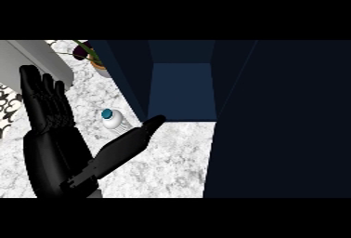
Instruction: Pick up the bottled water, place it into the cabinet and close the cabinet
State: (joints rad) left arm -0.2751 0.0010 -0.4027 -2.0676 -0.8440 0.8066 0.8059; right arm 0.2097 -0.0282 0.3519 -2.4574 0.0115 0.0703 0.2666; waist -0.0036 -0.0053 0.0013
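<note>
The left hand (55, 153) flanks the bottled water (114, 122) left of the open cabinet (182, 88), fingers straight, thumb spread; a grasp seems next.

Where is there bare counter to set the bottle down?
Bare marble counter lies before the open cabinet, bordered by the left hand and the dark panel. Crowded: the strip left of the cabinet, holding the bottled water and plant.
</note>
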